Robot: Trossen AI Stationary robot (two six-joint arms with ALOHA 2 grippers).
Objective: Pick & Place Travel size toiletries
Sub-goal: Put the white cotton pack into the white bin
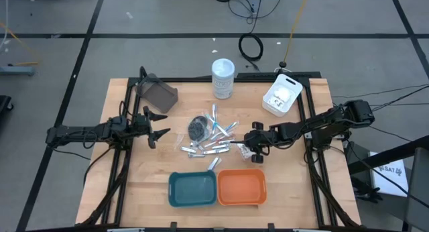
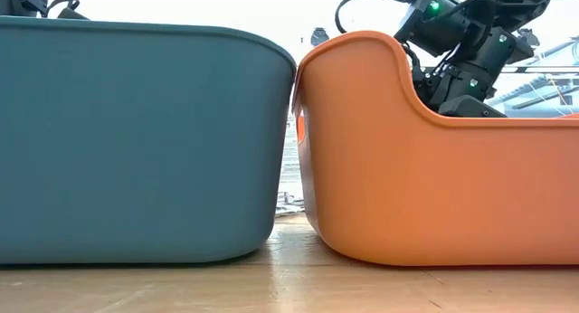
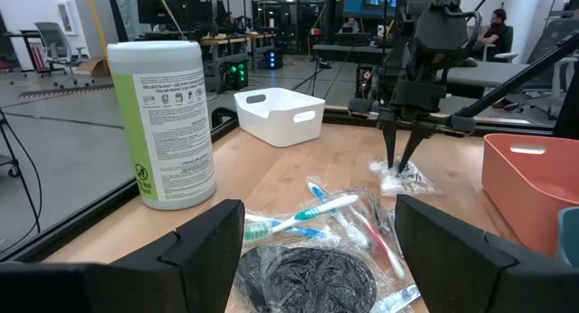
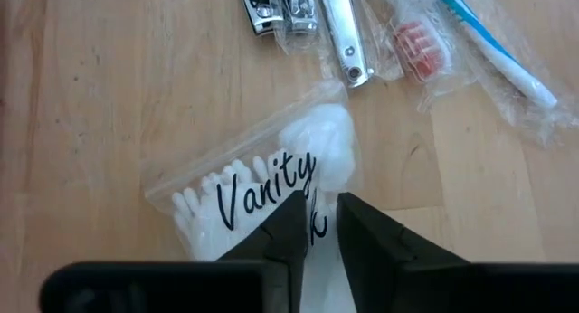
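On the surface (image 1: 144,185), right of the pile: a clear packet (image 4: 262,191) printed "Vanity" lies flat with cotton swabs and cotton pads inside.
Packet axis: its long side runs slantwise across the right wrist view, swab tips toward one end, cotton pads toward the other.
Right gripper (image 1: 253,151): reaching in from the right edge, arm stretched low, its fingers (image 4: 288,224) pointing down and nearly closed, pinching the packet's middle.
Pile (image 1: 211,135): wrapped toothbrushes, nail clippers (image 4: 280,10) and a dark round bundle (image 3: 308,277) at the surface's middle; the sticks fan out in several directions.
Left gripper (image 1: 155,127): at the left of the pile, held level, facing the bundle, fingers (image 3: 204,250) spread wide and empty.
Trays: the teal tray (image 1: 192,190) and orange tray (image 1: 241,188) sit side by side at the near edge.
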